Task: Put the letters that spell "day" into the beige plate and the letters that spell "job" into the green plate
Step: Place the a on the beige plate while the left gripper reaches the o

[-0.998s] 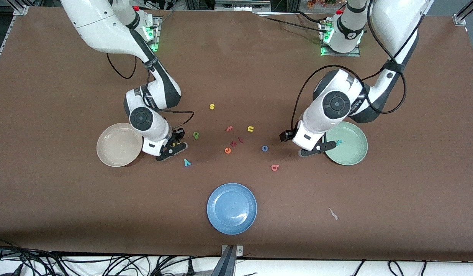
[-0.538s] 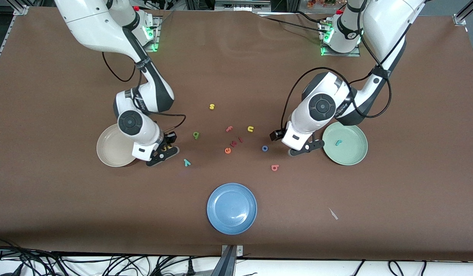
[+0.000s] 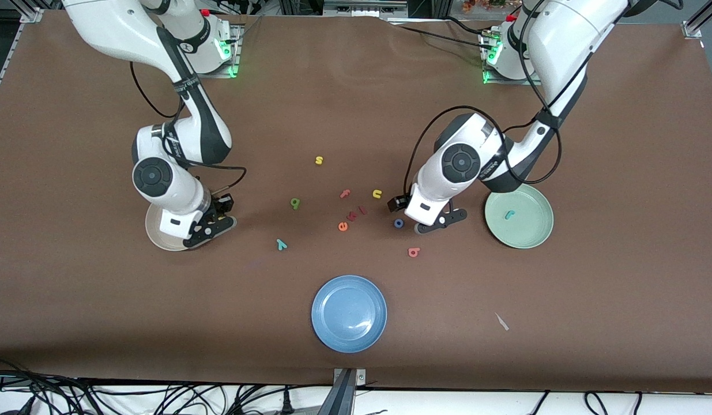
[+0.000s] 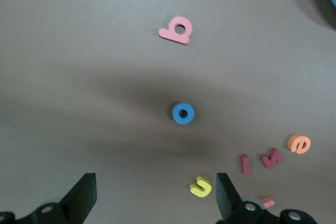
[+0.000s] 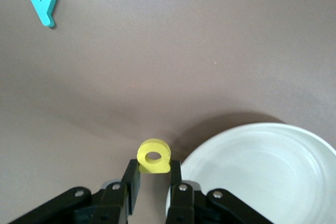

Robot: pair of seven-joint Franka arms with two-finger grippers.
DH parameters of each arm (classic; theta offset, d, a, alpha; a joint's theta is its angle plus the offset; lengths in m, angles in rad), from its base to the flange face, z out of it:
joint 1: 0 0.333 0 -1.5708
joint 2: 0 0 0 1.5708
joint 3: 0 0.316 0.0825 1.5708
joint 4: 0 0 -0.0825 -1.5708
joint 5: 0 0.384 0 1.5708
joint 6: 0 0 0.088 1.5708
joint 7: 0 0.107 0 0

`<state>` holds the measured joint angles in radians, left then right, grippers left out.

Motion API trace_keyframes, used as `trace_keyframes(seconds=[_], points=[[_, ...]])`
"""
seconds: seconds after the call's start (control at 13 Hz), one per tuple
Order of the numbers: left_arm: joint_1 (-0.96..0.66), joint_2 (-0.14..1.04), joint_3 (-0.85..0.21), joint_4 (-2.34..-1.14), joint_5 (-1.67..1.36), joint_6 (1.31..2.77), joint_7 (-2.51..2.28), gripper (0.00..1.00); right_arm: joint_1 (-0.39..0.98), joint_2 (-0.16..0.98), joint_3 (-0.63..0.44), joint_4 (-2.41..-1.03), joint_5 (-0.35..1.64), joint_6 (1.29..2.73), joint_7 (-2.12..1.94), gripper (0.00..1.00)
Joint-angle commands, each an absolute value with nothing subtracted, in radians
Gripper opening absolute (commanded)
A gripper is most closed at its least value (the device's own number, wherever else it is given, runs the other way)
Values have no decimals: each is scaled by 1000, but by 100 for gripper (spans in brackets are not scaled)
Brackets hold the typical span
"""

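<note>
Beside orange e, blue plate nearer

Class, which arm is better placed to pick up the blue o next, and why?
Left. The left gripper hangs open beside the blue o; the right gripper grips the yellow d by the beige plate.

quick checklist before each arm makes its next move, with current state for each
1. Right pincer shut on the yellow d: ok.
2. Yellow d over the beige plate: not ok, it sits just short of the rim.
3. Beige plate free of letters: ok in the part that shows.
4. Left pincer open for a pick: ok.
5. Left pincer lined up over the blue o: not yet.
6. Teal j in the green plate: ok.
</note>
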<state>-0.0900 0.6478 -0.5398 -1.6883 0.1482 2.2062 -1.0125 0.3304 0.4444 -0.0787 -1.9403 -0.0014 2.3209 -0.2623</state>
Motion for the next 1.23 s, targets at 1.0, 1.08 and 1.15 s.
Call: trace_keyframes(seconds=[1.0,1.08,1.15], points=[[-222,784,-414,-1591,258,2316,-1020,93,305,393,-203,-2125,56,2539,-549,100],[-221,790,-414,-1589,279,2316,-1020,87,308,393,-199,-2109,61,2519,-535,100],[-221,793,-416,-1589,294,2318,-1019,81,311,393,-199,-2091,63,2484,-517,100]])
